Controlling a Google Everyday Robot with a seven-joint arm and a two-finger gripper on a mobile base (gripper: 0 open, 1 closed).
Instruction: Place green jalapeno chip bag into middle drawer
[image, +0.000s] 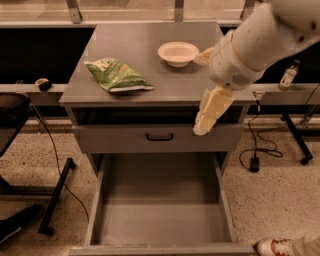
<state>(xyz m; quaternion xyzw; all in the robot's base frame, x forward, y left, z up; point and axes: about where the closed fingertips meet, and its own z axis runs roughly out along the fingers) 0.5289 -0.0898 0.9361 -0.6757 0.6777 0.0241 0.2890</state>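
The green jalapeno chip bag lies flat on the left half of the grey cabinet top. The middle drawer is pulled fully out at the bottom of the view, and its flat grey floor is bare. My gripper hangs from the white arm that comes in from the upper right. It sits in front of the cabinet's right front edge, above the open drawer's right side and well to the right of the bag. It holds nothing that I can see.
A white bowl stands on the cabinet top just left of my arm. A closed drawer front with a black handle sits above the open drawer. A small bottle, cables, a black stand and a shoe surround the cabinet.
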